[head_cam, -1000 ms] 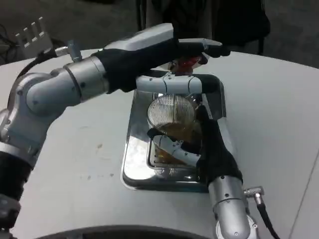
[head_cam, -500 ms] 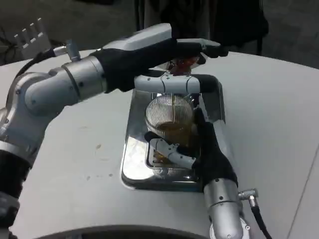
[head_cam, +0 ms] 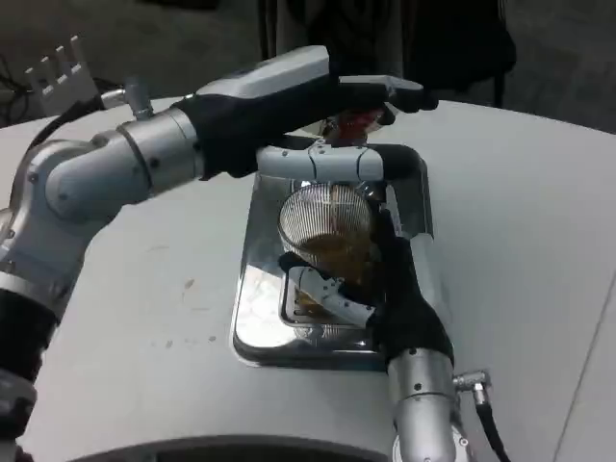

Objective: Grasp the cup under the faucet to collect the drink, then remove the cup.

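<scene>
Clear ribbed plastic, the cup is held above the steel drip tray with amber drink already pooled in its lower part, so the collecting step looks underway or close to finished. The right hand wraps the cup from the near side, its white fingers curled across the front wall and the black palm against the right wall, a real grasp and not a hover. The left hand reaches over the top of the dispenser, fingers stretched flat above the red tap and seemingly pressing it (contact itself is hidden under the fingers, so whether that hand grips anything I cannot tell). Next, by my reading, the left hand must let the tap go so the flow stops, then the right hand should draw the cup out level and slowly, since liquid this high could slop over the rim
</scene>
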